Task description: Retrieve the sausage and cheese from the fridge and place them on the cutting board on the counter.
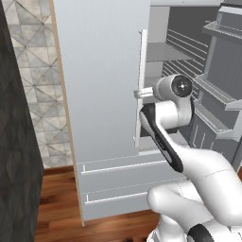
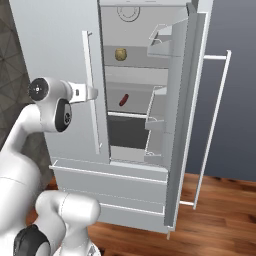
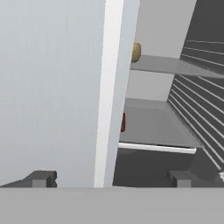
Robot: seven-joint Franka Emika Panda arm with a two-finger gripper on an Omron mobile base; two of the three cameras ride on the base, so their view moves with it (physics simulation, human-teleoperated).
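The arm is rising from the base, bending at the elbow and reaching level toward the fridge, whose right door is standing open. The pincer is hanging just beside the left door's white handle, its fingertips spread wide apart, holding nothing. Inside, the yellowish cheese is sitting on an upper shelf and the dark red sausage is lying on the shelf below.
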